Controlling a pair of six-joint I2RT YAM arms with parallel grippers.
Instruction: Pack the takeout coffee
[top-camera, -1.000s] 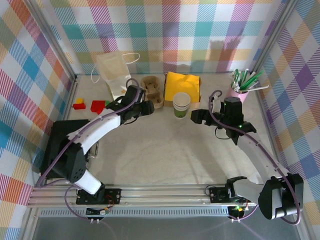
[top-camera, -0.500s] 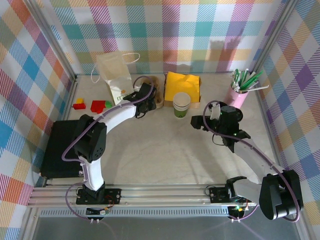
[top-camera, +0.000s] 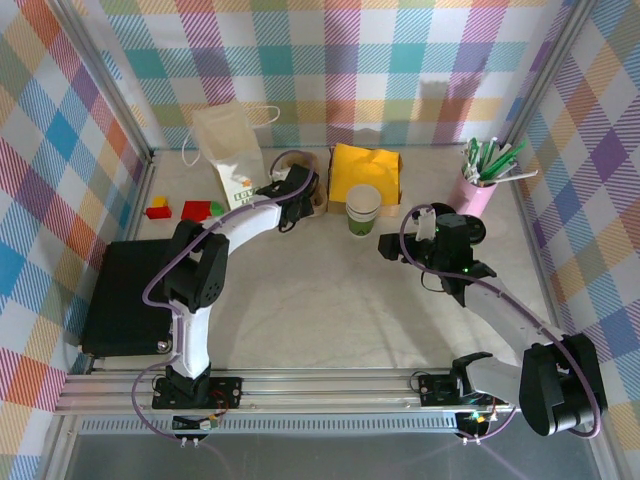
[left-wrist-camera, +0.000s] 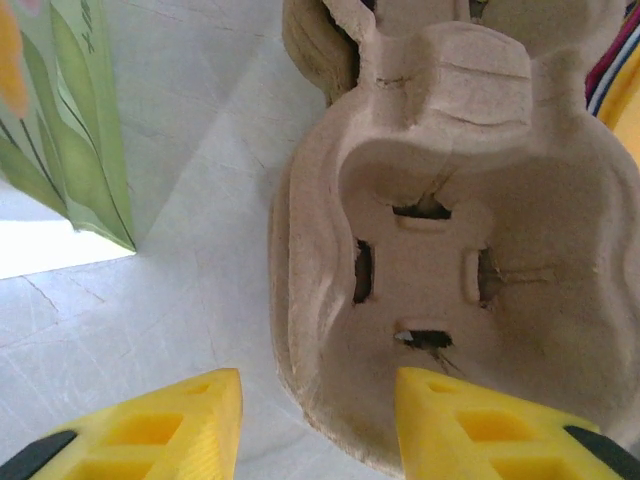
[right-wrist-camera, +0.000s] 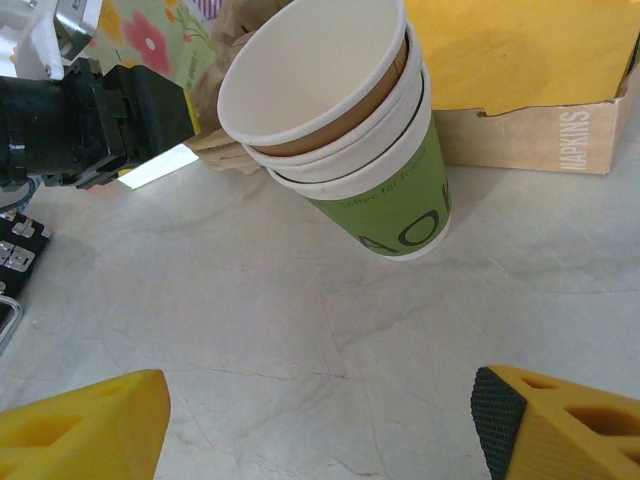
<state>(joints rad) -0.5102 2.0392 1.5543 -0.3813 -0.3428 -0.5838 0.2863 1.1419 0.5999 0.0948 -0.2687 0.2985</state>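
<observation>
Toward the tabletop's far edge, my right gripper (right-wrist-camera: 318, 415) hung wide open and empty, short of the takeout coffee (right-wrist-camera: 340, 130). A finger clipping its rim could topple it (it looked nested, light). It stood upright, mouth up, long axis vertical. Beyond, my left gripper (left-wrist-camera: 318, 400) gaped empty over the pulp tray (left-wrist-camera: 440, 200).

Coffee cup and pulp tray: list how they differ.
The coffee cup is white above and printed green below; the pulp tray is plain brown. The cup stands tall and round; the tray sits low and wide, with a slotted well. Both rest on the table, open side up.
</observation>
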